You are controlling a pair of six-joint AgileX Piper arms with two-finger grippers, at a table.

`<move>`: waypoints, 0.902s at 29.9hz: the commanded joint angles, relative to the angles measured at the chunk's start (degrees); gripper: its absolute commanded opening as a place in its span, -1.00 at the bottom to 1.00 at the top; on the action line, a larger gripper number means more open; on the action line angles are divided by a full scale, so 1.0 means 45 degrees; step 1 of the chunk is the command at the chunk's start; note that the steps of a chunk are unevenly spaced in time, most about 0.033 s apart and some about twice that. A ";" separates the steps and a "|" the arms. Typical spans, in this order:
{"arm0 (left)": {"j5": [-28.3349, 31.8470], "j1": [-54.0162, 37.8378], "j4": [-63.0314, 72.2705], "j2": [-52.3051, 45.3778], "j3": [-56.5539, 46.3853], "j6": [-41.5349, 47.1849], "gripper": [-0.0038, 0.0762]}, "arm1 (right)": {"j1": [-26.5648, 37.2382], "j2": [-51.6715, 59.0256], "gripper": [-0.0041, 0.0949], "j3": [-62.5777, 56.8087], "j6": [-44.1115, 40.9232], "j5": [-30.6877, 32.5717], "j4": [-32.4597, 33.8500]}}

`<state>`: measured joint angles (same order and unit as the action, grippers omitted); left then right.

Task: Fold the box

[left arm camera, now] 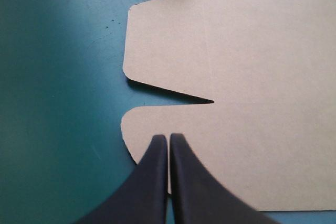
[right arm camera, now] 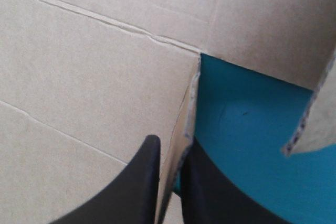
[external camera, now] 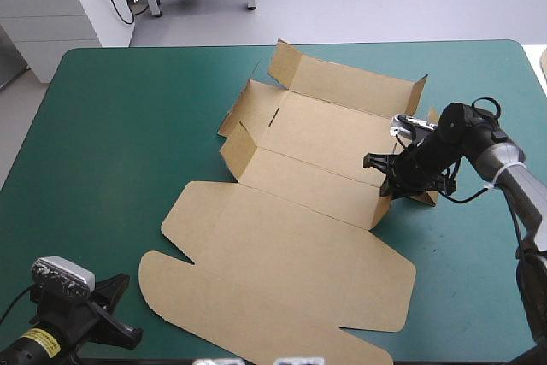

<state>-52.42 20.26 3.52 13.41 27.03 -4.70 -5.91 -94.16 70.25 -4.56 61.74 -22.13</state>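
One end flap (external camera: 383,204) of the brown cut-cardboard box (external camera: 282,245) sits clamped in my black-finned right gripper (right arm camera: 168,148); next I'd fold it inward. Left gripper (left arm camera: 169,139) is pressed together, empty.

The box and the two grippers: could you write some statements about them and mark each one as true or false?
1. The right gripper is shut on an end flap of the box. True.
2. The left gripper is wide open. False: its fingers meet, shut.
3. The far wall of the box is raised. True.
4. The rounded panel nearest the robot stands upright. False: it lies flat on the teal-green cover.
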 commanded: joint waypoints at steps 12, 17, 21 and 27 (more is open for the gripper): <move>0.0873 0.0047 0.0119 0.0177 0.0311 0.0029 -0.92 | 0.0003 0.0468 -0.95 0.0390 0.0845 -0.0870 -0.0188; 0.0873 0.0047 0.0119 0.0177 0.0311 0.0029 -0.92 | -0.0144 0.0468 -0.95 0.0568 0.3076 -0.2006 -0.0188; 0.0873 0.0047 0.0119 0.0177 0.0311 0.0029 -0.92 | -0.0506 0.0414 -0.95 0.1357 0.6048 -0.2527 0.0322; 0.0873 0.0047 0.0119 0.0177 0.0311 0.0029 -0.92 | -0.1292 -0.0471 -0.95 0.3562 1.0413 -0.1646 0.0695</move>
<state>-52.42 20.26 3.52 13.41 27.03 -4.70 -10.06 -96.94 80.90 34.73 54.16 -20.11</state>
